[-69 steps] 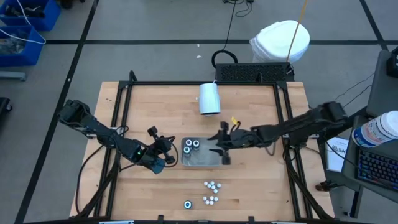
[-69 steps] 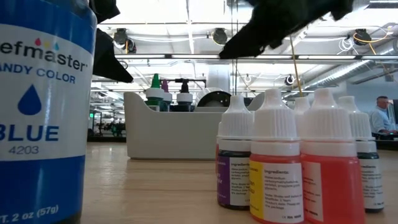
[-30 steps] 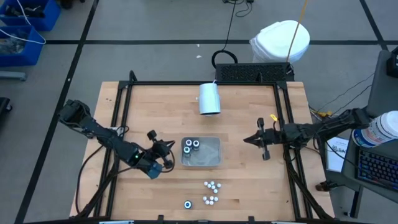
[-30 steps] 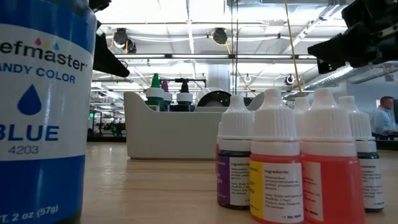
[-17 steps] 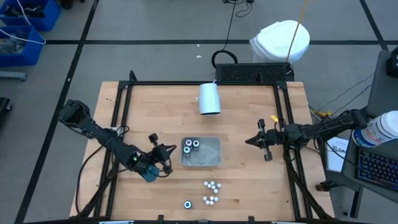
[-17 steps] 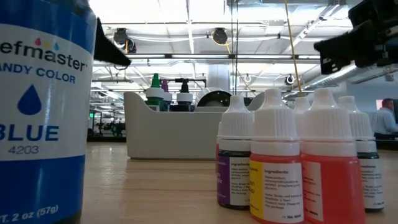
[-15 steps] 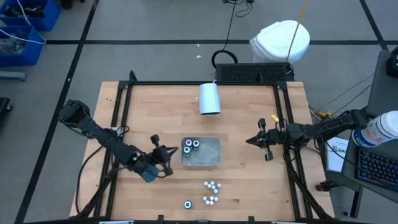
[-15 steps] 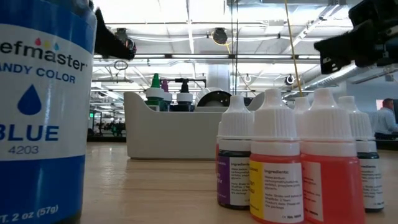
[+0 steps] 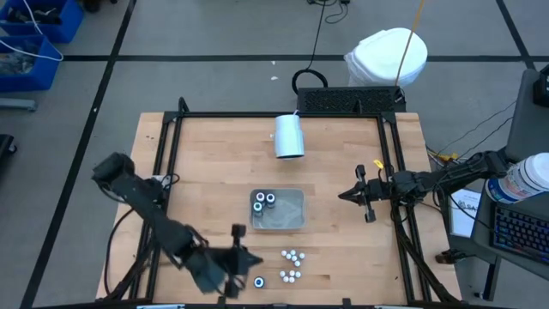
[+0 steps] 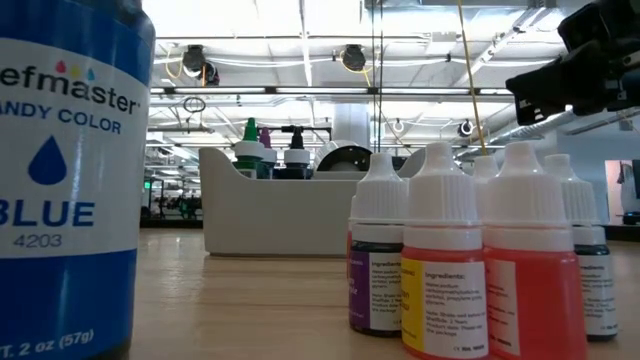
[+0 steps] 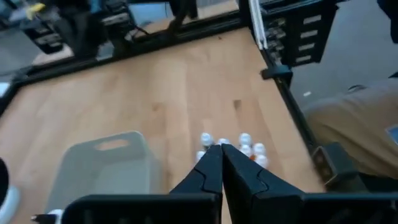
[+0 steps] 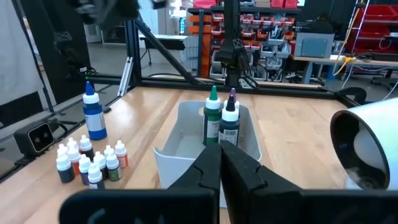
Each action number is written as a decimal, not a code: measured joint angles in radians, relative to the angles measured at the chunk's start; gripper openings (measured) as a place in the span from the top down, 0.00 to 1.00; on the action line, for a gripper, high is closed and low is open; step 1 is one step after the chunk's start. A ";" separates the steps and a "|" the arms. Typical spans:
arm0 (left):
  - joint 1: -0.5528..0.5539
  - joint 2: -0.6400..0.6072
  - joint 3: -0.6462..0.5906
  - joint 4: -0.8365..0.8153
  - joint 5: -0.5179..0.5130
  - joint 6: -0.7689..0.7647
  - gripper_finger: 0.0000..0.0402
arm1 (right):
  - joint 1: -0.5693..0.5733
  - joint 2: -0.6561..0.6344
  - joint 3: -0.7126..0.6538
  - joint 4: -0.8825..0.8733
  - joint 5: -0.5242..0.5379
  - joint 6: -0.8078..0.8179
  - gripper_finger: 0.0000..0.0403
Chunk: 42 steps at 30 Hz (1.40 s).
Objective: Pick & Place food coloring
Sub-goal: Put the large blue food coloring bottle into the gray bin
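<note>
Standing closest in the low view is a big blue bottle [image 10: 70,180] — its label reads "CANDY COLOR", "BLUE", "4203" and "2 oz (57g)", with a drop shape on it. Next to it, a bunch of small bottles [image 10: 470,260] with white pointed caps stand close together; one label is yellow, one red, one purple, and they say "Ingredients". From above, these food coloring bottles sit at the near edge of the wooden tabletop [image 9: 214,154], with the left gripper [image 9: 244,257] just beside them, its jaws pressed together and holding nothing.

Farther back sits a pale plastic bin [image 9: 287,221] with rounded corners — inside stand bottles with green, purple and black tops [image 12: 221,121]. Off to the right side of the tabletop hangs the right gripper [image 9: 343,194], its jaws pressed together too, empty. Farthest away, a smooth white cup [image 9: 289,136] lies on its side.
</note>
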 joint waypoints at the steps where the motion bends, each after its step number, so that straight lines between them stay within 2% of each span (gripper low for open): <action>1: -0.009 0.035 0.049 -0.036 0.000 -0.023 0.97 | 0.000 0.000 0.000 0.000 0.000 0.000 1.00; 5: -0.037 0.147 0.214 -0.177 0.007 -0.129 0.92 | 0.000 0.000 -0.001 -0.002 0.000 0.000 1.00; 9: -0.058 0.200 0.287 -0.208 0.026 -0.175 0.80 | 0.000 0.000 -0.001 -0.003 0.000 0.001 1.00; 14: -0.066 0.204 0.286 -0.219 0.103 -0.307 0.58 | 0.000 0.000 -0.001 -0.005 0.000 0.006 1.00; 19: -0.066 0.207 0.279 -0.307 0.192 -0.416 0.34 | 0.000 0.000 -0.001 -0.016 0.000 0.010 1.00; 26: -0.067 0.204 0.248 -0.324 0.196 -0.455 0.09 | 0.000 0.000 -0.002 -0.019 0.001 0.010 1.00; 31: -0.063 0.205 0.150 -0.244 0.192 -0.476 0.02 | 0.000 0.001 -0.002 -0.020 0.002 0.029 1.00; 37: -0.034 0.204 0.061 -0.085 0.201 -0.454 0.01 | 0.000 0.003 -0.002 -0.020 0.003 0.029 1.00; 42: -0.014 0.204 0.025 -0.062 0.222 -0.459 0.01 | 0.000 0.003 -0.002 -0.020 0.003 0.029 1.00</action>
